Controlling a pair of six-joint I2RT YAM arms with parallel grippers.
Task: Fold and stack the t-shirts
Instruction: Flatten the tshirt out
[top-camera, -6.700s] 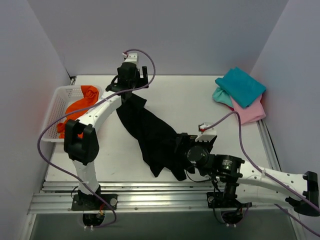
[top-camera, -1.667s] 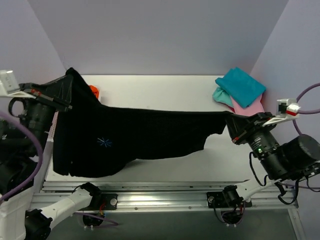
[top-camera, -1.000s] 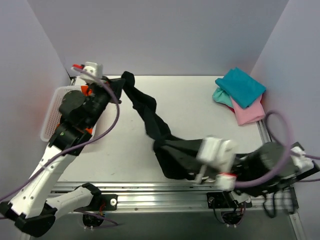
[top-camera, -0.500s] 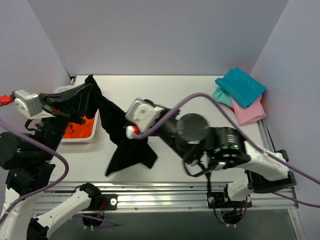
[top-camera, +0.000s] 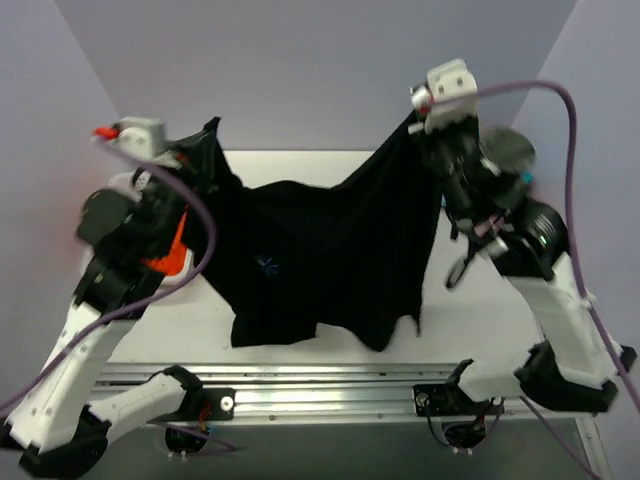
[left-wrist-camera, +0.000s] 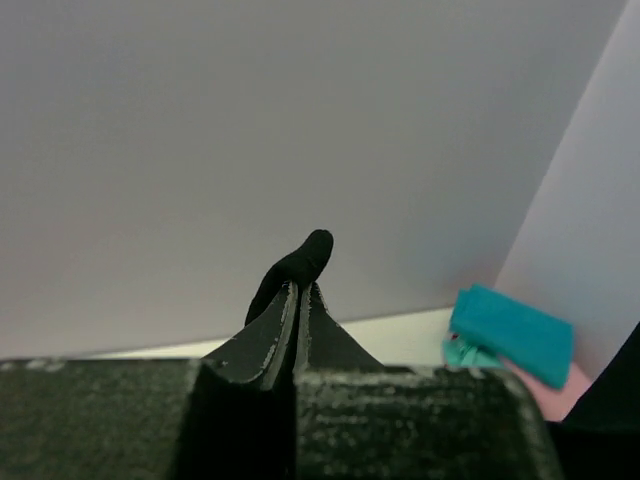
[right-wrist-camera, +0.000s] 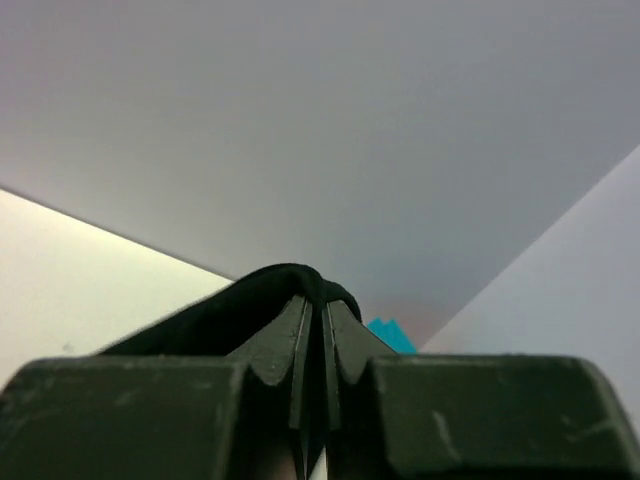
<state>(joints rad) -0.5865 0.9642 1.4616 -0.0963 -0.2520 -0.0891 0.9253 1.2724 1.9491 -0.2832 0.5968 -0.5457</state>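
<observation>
1. Half a second ago it was bunched low at centre-left. Now the black t-shirt (top-camera: 330, 260) is hoisted and spread wide across the middle of the top view, with one arm raised at the upper left and the other at the upper right.
2. The left gripper (top-camera: 205, 145) is seen clamped on a pinch of black cloth, and in its wrist view a nub pokes out above the closed tips (left-wrist-camera: 298, 300). The right gripper (top-camera: 420, 120) is likewise shut on a fold of the same shirt (right-wrist-camera: 310, 310).
3. The starburst mark (top-camera: 266, 266) is shown facing the camera at centre-left. The ragged hem hangs at lower centre over the table (top-camera: 200, 320) — whether it touches cannot be told.
4. An orange shirt (top-camera: 170, 245) is glimpsed at the left edge. A teal shirt (left-wrist-camera: 510, 330) sits on a pink shirt (left-wrist-camera: 560, 385) at the lower right of the left wrist view.
5. For a clean lay-down, both held corners are best kept level and the tension even. The hem should be set down first and the cloth drawn flat — neither grip released until the shirt rests fully.
</observation>
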